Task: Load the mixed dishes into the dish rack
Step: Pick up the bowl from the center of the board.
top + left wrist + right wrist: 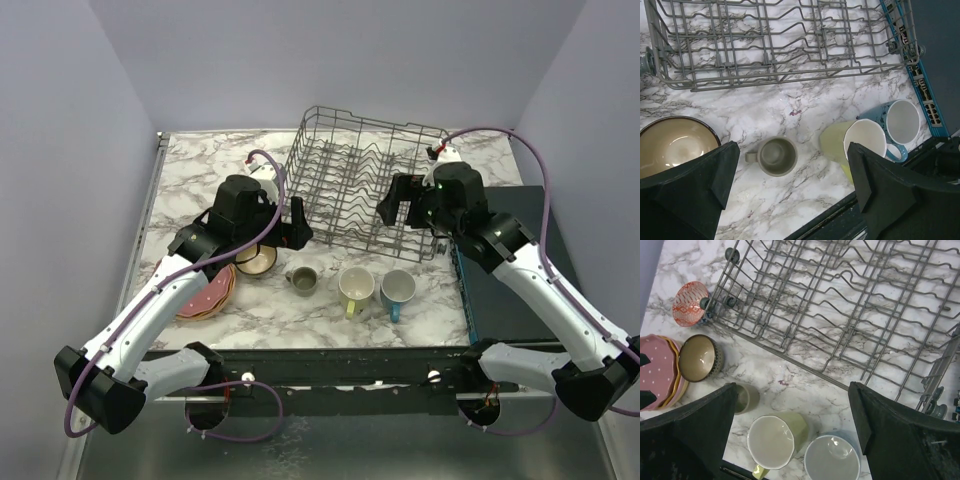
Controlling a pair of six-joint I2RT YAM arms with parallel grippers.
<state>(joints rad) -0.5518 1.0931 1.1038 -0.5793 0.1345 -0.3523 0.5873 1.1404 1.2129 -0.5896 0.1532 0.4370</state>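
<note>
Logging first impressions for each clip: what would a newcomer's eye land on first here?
The big grey wire dish rack dominates the back middle of the marble table, with no dish in it. In front of it three mugs sit in a row: a grey-beige mug, a pale yellow mug and a blue mug. The left gripper and right gripper hover open at the rack's near corners.
</note>
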